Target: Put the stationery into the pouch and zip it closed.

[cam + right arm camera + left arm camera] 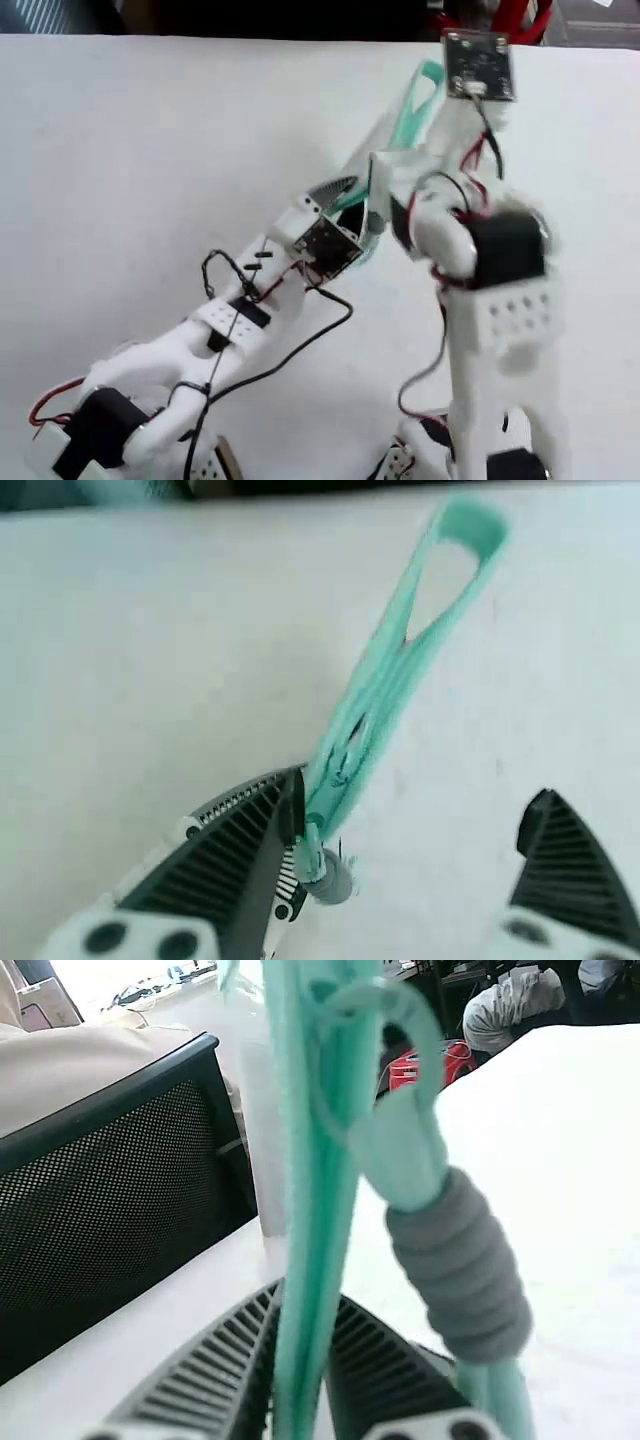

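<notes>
Ribbed black jaws of the left claw (305, 1360) are clamped on the thin edge of the pouch (320, 1160), which rises edge-on out of them above the table (580, 1160). A grey ribbed piece (460, 1270), probably the zip pull, hangs just beside that grip. The right claw (420, 790) stands wide open, one jaw against the pouch near the grey piece.

Risks noted: the left hold is narrow, so a tug along the zip could drag the fabric out. Should the right claw close off the pull, it would pinch cloth and jam the zip.

Condition: the pouch is mint-green, soft and flat, with a loop (475, 520) at its far end. Whether stationery lies inside cannot be told.
</notes>
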Robot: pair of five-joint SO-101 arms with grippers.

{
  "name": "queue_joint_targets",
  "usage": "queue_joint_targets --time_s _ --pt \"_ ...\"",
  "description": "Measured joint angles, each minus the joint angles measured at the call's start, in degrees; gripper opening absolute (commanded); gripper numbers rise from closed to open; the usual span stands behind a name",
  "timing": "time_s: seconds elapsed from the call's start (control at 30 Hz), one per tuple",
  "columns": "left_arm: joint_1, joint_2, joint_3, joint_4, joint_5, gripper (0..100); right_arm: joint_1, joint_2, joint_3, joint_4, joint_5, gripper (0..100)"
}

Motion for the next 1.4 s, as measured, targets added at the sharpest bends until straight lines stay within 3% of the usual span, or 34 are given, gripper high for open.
queue_joint_targets --time_s 0.23,0.5,0.6,0.77,1.17,1.4 --pt "0.0 0.0 0.0 0.0 -0.1 2 1.8 -8.7 -1.2 8.9 8.4 20.4" --pt "-0.4 0.0 0.0 0.0 0.0 2 1.6 -10.4 20.1 6.2 10.9 33.4" --pt "-0.4 0.0 0.0 0.0 -0.1 2 1.5 -13.7 26.3 2.7 9.4 33.4" --pt "-0.4 0.0 0.0 0.0 -0.3 2 -5.4 -22.3 28.4 0.9 8.3 33.4" --pt "-1.6 0.2 0.0 0.1 -0.1 2 -9.1 -27.2 51.6 -23.9 8.2 32.6" --pt "-1.8 0.2 0.0 0.1 -0.1 2 -9.1 -31.6 59.4 -32.5 8.2 15.0"
